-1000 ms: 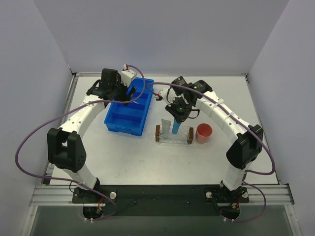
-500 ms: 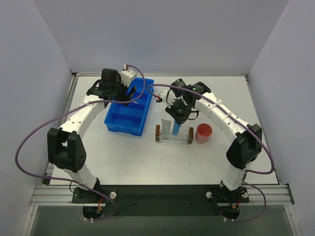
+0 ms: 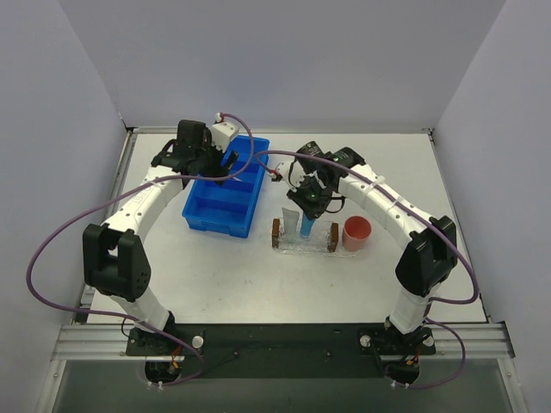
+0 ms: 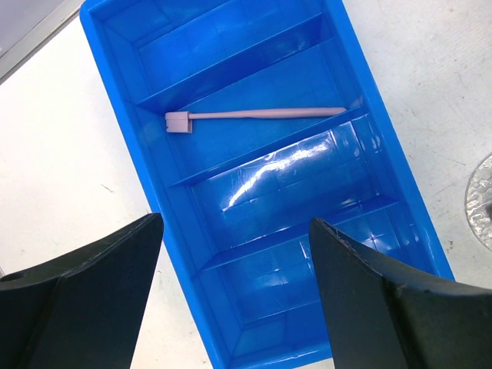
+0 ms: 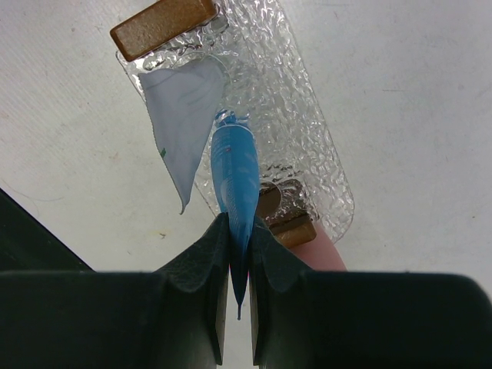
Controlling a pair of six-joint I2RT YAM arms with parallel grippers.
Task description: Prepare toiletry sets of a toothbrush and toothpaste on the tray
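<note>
My right gripper (image 5: 238, 254) is shut on the bright blue toothpaste tube (image 5: 234, 173) and holds it upright, cap end down on the clear glittery tray (image 5: 300, 131). The pale grey-blue toothpaste tube (image 5: 184, 108) stands on the tray beside it. In the top view the tray (image 3: 318, 247) sits at mid-table under the right gripper (image 3: 309, 206). The pink-lilac toothbrush (image 4: 257, 114) lies in a compartment of the blue bin (image 4: 115, 92). My left gripper (image 4: 238, 261) is open and empty, hovering above the bin (image 3: 225, 191).
A round pink cup (image 3: 356, 232) stands just right of the tray; it shows partly behind the tray's brown end block (image 5: 296, 227) in the right wrist view. The other brown block (image 5: 163, 24) is at the tray's far end.
My right gripper has shifted slightly down with the blue tube, bringing it down on the tray. The left arm has not moved.
</note>
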